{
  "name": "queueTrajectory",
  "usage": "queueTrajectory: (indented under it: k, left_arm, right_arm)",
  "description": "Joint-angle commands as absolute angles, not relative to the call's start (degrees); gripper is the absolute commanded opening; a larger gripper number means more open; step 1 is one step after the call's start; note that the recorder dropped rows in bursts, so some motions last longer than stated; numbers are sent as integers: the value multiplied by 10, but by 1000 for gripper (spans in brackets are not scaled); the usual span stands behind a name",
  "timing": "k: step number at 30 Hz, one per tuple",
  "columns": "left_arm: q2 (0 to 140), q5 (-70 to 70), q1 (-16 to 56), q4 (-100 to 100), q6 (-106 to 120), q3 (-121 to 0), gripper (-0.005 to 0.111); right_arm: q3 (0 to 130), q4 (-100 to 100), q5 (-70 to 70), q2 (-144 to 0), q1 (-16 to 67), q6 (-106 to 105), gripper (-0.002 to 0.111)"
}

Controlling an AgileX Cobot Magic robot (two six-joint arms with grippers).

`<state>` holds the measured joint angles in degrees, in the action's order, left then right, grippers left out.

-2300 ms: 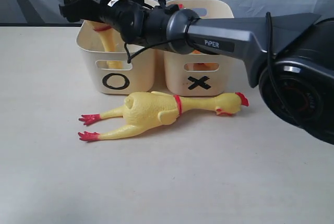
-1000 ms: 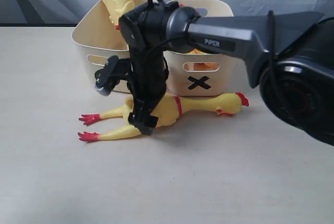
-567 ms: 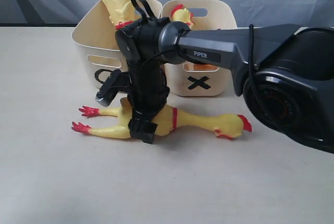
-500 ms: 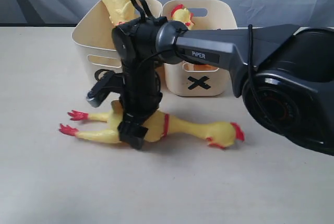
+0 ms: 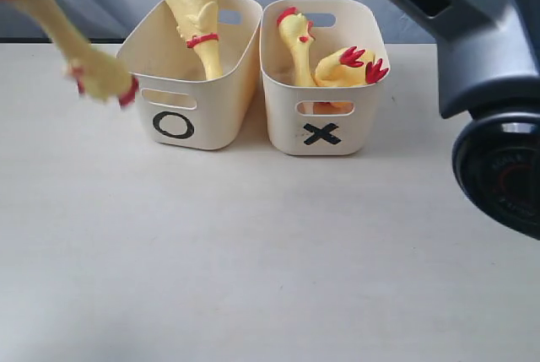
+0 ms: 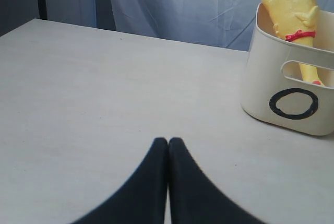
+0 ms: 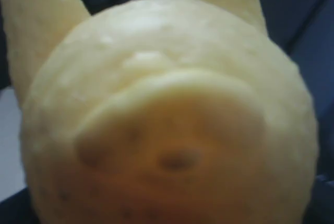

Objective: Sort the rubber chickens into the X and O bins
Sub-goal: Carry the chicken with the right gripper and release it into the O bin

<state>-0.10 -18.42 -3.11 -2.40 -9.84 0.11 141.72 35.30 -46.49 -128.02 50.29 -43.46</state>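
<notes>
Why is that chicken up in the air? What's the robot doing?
It is sorting rubber chickens into bins. The right arm seems to hold a big chicken in the air, left of the O bin. A second chicken pokes out of the O bin, and more chickens sit in the X bin. The left gripper is shut, empty.

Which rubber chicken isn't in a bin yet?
The blurred chicken hanging head-down in the air, left of the O bin; the others sit inside bins.
</notes>
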Motion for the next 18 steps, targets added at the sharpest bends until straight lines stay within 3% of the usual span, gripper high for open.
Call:
queueTrajectory:
  k: [1, 4, 18]
  left_arm:
    - [0, -180, -26, -22, -99, 0, 0]
    - [0, -180, -26, -22, -99, 0, 0]
    - [0, -180, -26, -22, -99, 0, 0]
  right_arm:
    - [1437, 193, -217, -1279, 497, -452, -1]
    - [1437, 142, -145, -1292, 491, -452, -1]
    - [1437, 65, -105, -1362, 478, -447, -1]
